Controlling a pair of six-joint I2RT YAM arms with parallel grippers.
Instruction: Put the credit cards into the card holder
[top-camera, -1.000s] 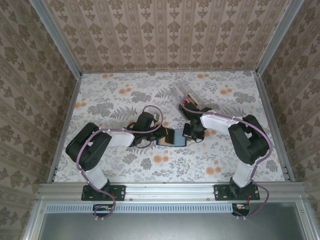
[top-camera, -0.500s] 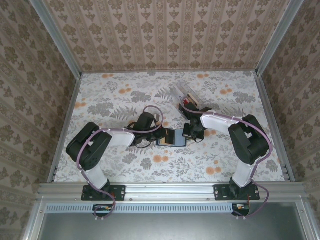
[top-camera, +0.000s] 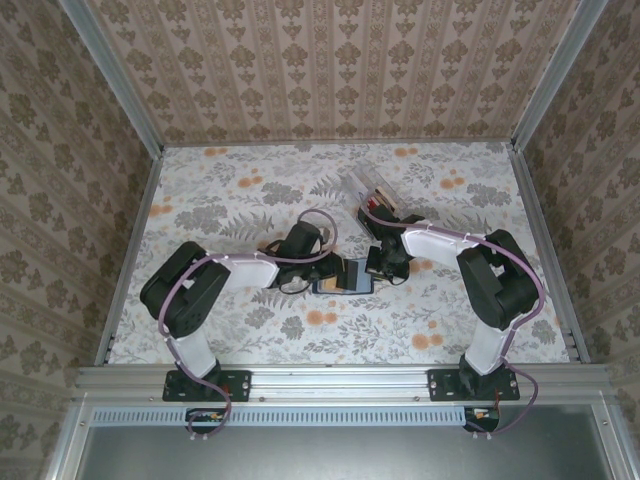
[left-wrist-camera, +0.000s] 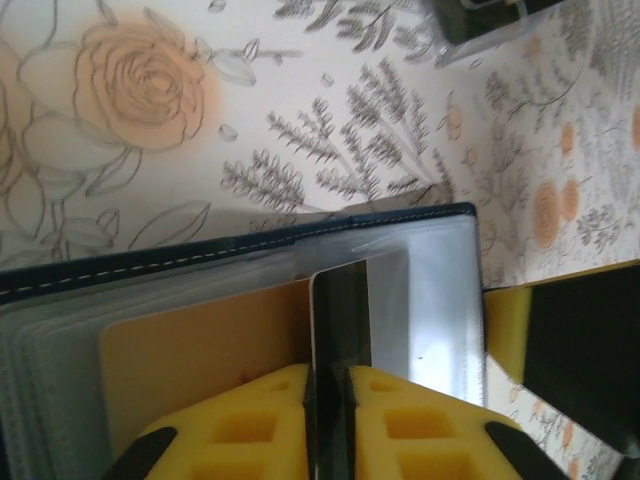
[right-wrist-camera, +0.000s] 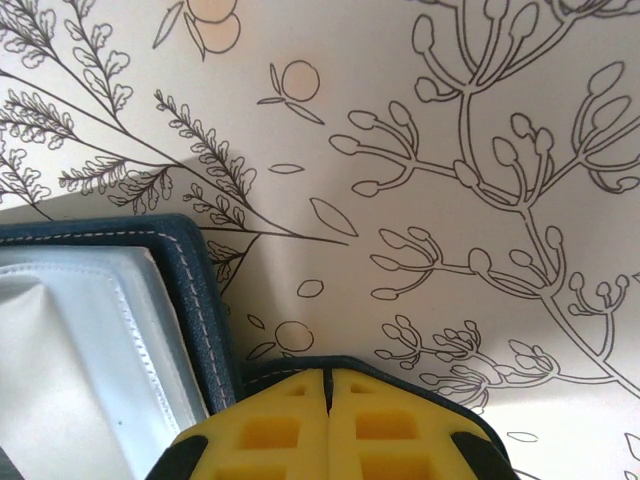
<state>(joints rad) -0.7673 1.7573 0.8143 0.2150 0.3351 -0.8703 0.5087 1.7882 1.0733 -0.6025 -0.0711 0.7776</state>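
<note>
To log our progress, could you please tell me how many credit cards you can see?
2: an orange card sleeved inside the card holder, and a dark grey card between the fingers of the left gripper. Others may be hidden.

Top external: mounted high behind both arm bases (top-camera: 205, 385), tilted down across the whole counter (top-camera: 240, 190), card holder (top-camera: 342, 278) small at mid-frame. Left wrist: riding behind the left hand (left-wrist-camera: 328, 385), pressed close over the holder's clear sleeves (left-wrist-camera: 430, 290). Right wrist: equally close behind the right hand (right-wrist-camera: 327, 385), facing the holder's navy edge and counter. Shared by all three: the holder.
</note>
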